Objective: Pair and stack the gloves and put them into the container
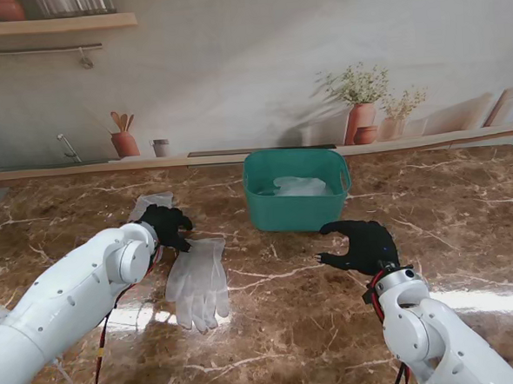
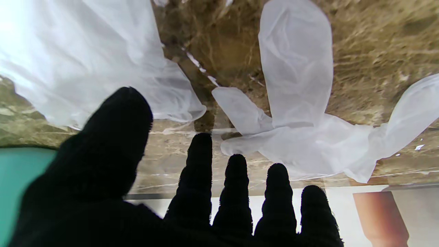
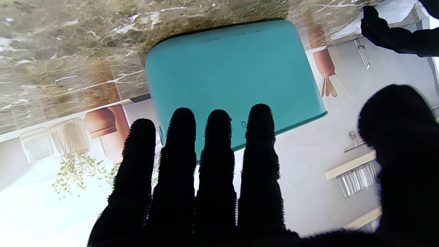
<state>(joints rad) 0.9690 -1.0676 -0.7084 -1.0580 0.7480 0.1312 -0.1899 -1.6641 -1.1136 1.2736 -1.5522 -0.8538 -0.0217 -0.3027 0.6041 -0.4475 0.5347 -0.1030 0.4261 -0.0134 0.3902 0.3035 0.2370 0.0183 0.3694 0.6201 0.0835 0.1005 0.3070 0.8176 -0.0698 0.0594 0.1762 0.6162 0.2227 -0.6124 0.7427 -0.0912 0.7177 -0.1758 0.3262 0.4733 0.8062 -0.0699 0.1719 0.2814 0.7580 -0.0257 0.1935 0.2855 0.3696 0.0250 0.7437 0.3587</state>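
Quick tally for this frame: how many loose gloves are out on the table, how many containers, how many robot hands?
Translucent gloves on the table: 2, one farther from me, one nearer
Teal container: 1, something pale inside, unclear
Robot hands: 2, left hand, right hand
Total: 5

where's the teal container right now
In the stand view, the teal container sits mid-table near the back edge, just beyond the right robot hand.

The container [image 1: 297, 200] stands near the table's [image 1: 468, 231] far edge, about midway along it, with gloves [image 1: 301, 187] inside. Left of it lie two gloves: one [image 1: 198, 281] toward the middle, another [image 1: 150, 203] farther back-left.
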